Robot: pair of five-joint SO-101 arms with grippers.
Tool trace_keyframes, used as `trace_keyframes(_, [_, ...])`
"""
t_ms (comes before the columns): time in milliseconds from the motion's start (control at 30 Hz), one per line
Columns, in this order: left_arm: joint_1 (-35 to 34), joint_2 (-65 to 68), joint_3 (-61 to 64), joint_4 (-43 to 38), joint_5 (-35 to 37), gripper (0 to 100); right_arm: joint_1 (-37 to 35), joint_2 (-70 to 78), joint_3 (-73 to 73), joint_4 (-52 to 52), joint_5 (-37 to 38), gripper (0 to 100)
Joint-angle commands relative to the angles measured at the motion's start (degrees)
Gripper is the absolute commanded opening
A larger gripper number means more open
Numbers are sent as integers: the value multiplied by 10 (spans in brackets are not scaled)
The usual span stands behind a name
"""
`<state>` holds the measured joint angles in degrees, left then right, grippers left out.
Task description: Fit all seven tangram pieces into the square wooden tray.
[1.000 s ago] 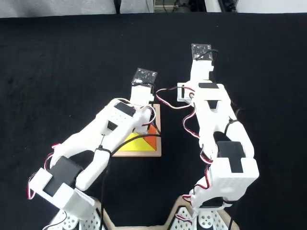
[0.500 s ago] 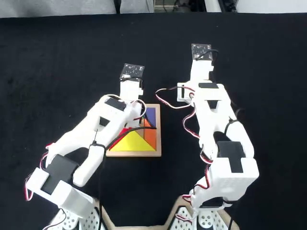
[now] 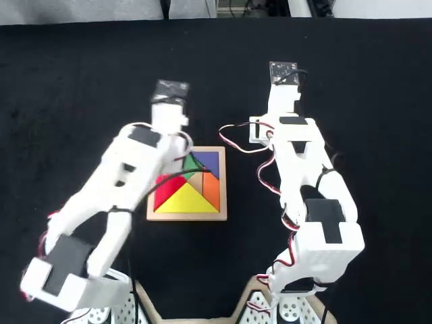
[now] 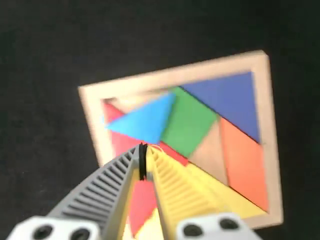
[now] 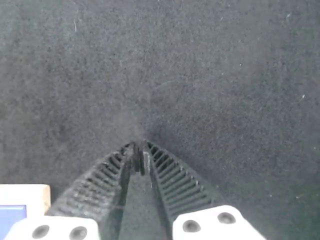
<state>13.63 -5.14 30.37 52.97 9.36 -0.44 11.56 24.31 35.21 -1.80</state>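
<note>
Now the light-blue triangle (image 4: 142, 122) lies in the wooden tray (image 4: 172, 80), and we judge it askew against the green piece (image 4: 187, 122), not seated. Our left end effector (image 4: 143, 161), pinched shut and empty, has risen a little, still over the tray. The right end effector (image 5: 137, 157), also shut, hangs over bare table (image 5: 200, 60).

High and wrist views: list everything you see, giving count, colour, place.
tray: one, pale wood, on cloth
cloth: one, black, under everything
large triangle: one, dark blue, tray corner
small triangle: one, light blue, in tray
green piece: one, green, tray middle
yellow triangle: one, yellow, in tray
red piece: one, red, in tray
orange piece: one, orange, in tray
left gripper: one, grey-yellow, shut, over tray
right gripper: one, black, shut, over cloth
</note>
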Motion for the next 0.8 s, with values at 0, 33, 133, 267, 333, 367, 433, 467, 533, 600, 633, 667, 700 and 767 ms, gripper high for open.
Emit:
trace_keyframes(0, [-13, -28, 36, -65, -20, 33, 8, -7, -34, -11, -3, 11])
trace_keyframes(33, [-12, -28, 45, -80, -26, 33, 8, -7, -34, -11, -3, 11])
trace_keyframes(133, [-15, -28, 55, -91, -32, 33, 8, -7, -34, -11, -3, 11])
trace_keyframes(267, [-15, -17, 59, -95, -33, 33, 8, -6, -34, -11, -3, 11])
trace_keyframes(333, [-15, 10, 48, -97, -33, 33, 8, -6, -34, -11, -3, 11])
trace_keyframes(367, [-15, 26, 36, -97, -32, 33, 8, -6, -34, -11, -3, 11])
trace_keyframes(433, [-17, 66, 11, -92, -33, 33, 8, -6, -34, -11, -3, 11])
trace_keyframes(467, [-17, 81, 1, -91, -33, 33, 8, -6, -34, -11, -3, 11])
trace_keyframes(533, [-18, 107, -17, -91, -33, 30, 8, -6, -34, -11, -3, 11])
trace_keyframes(600, [-19, 107, -21, -91, -33, 30, 8, -6, -34, -11, -3, 11])
trace_keyframes(633, [-22, 103, -21, -91, -33, 30, 8, -6, -34, -11, -3, 11])
trace_keyframes(667, [-24, 98, -20, -91, -31, 30, 8, -6, -34, -11, -3, 11])
trace_keyframes(700, [-29, 91, -17, -91, -30, 30, 8, -6, -34, -11, -3, 11])
trace_keyframes(767, [-36, 70, -3, -91, -30, 30, 8, -7, -34, -11, -3, 11])
